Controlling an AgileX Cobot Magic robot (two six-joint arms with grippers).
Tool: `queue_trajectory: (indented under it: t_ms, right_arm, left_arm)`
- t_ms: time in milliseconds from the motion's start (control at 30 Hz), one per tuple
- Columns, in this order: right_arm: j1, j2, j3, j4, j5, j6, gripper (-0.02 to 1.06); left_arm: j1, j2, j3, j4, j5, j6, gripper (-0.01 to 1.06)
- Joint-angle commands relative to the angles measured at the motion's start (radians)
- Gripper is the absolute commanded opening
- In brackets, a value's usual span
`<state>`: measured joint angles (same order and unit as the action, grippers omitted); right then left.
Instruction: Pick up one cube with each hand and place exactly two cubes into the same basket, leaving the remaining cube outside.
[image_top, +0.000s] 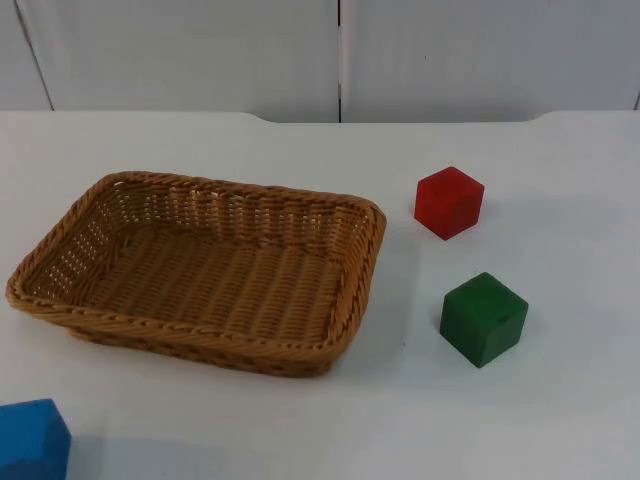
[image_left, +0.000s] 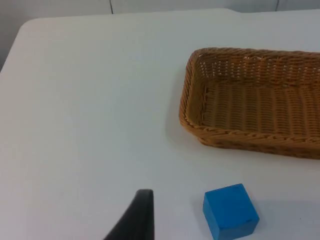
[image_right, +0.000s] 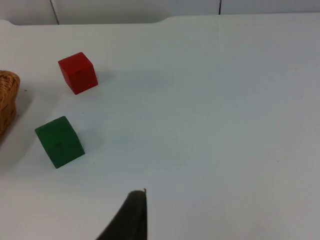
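Fingers can't be judged — one black fingertip (image_left: 135, 217) of the left gripper shows near the blue cube (image_left: 230, 211), off the basket (image_top: 120, 318)'s near left corner; the right gripper's fingertip (image_right: 131, 217) overlooks the red cube (image_top: 449, 202) and green cube (image_top: 484, 319), both right of the basket on the table (image_top: 560, 400).

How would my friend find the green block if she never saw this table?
Start at the big brown woven basket in the middle of the white table. Two blocks sit on the table just off one short end of it, the end away from the blue cube. The green cube is the one closer to the camera; its neighbour, the red cube, sits nearer the grey wall.
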<state>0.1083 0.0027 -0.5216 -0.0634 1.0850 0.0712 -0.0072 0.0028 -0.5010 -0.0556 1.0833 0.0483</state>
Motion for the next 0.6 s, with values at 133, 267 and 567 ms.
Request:
queue_trajectory:
  t_ms: [133,267,567]
  right_arm:
    - [-0.007,-0.003,0.005,0.002,-0.006,-0.001,1.05]
    - [-0.007,-0.003,0.005,0.002,-0.006,-0.001,1.05]
    - [-0.007,-0.003,0.005,0.000,-0.006,-0.001,1.05]
  left_arm:
    - [-0.002,-0.003,0.004,-0.010,-0.011,-0.009,1.05]
    - [-0.002,-0.003,0.004,-0.010,-0.011,-0.009,1.05]
    - [-0.002,-0.003,0.004,-0.010,-0.011,-0.009,1.05]
